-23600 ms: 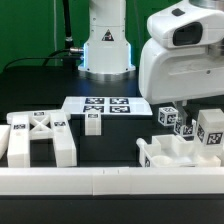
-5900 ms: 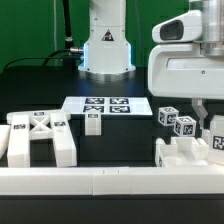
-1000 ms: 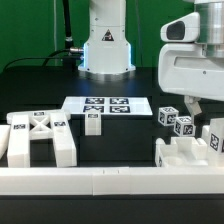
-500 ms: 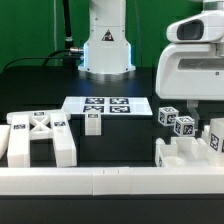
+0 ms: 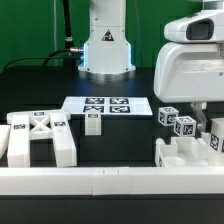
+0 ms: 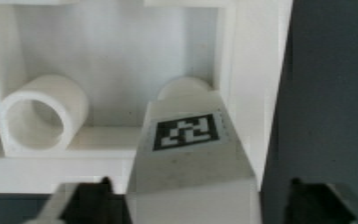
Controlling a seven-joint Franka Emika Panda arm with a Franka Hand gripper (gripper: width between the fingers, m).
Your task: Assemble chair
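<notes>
We see the gripper [image 6: 190, 200] with jaws spread either side of a tagged leg [image 6: 190, 135], not quite pinching it, beside the notched block [image 5: 180, 155] near the bench's front edge.

A matte black desk [image 5: 30, 88] stands before a plain green wall [image 5: 25, 25], evenly lit. Black cables [image 5: 66, 25] hang near its rear edge. A long plain white plastic rail [image 5: 100, 182] lines its front edge. The thin flat white marker board [image 5: 105, 104] lies mid-desk.
</notes>
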